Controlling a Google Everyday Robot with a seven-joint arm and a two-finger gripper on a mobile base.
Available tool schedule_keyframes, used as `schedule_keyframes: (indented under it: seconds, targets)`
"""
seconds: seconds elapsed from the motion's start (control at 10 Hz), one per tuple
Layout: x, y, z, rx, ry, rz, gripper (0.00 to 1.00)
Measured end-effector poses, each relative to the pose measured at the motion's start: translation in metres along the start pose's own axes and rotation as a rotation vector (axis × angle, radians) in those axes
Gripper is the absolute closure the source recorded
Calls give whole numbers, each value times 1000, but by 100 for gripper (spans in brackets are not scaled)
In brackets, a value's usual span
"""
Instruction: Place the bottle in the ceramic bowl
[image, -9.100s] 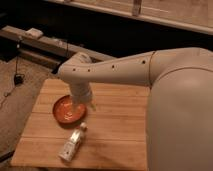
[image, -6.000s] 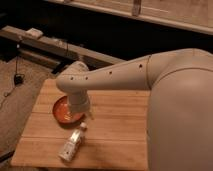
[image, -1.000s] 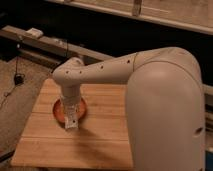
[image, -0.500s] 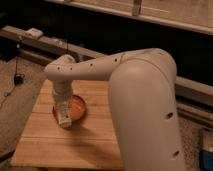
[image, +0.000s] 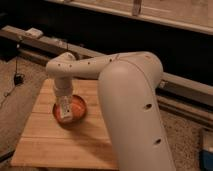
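Note:
The whitish bottle (image: 64, 109) hangs upright in my gripper (image: 63, 102), directly over the orange-red ceramic bowl (image: 77, 109). The bowl sits on the left part of the wooden table (image: 65, 142). The bottle's lower end is down at the bowl's left inner side; I cannot tell if it touches. My white arm (image: 125, 90) reaches in from the right, bends over the bowl, and hides the table's right part and the bowl's far rim.
A dark ledge (image: 45, 45) with a small white object (image: 34, 33) runs behind the table. Speckled floor (image: 15, 95) with a black cable lies at the left. A blue thing (image: 207, 155) shows at the lower right edge.
The bottle lay on the table in front of the bowl; the gripper took hold of it and lifted it. Over the last second it has moved back and over the bowl.

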Motion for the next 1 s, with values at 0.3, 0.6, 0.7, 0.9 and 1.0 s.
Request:
schedule_keyframes:
  seconds: [0.3,0.6,0.7,0.9,1.0]
  targets:
    - [-18,-7,11,-1,-6,-12,96]
    - [-28,-11,21,-17,-9,-15,65]
    - [-30,-13,21,-24,-13,-13,56]
    - [-30,-15,18,-36,-23,-13,39]
    - [-30,-16,18,-34,-23,-12,36]
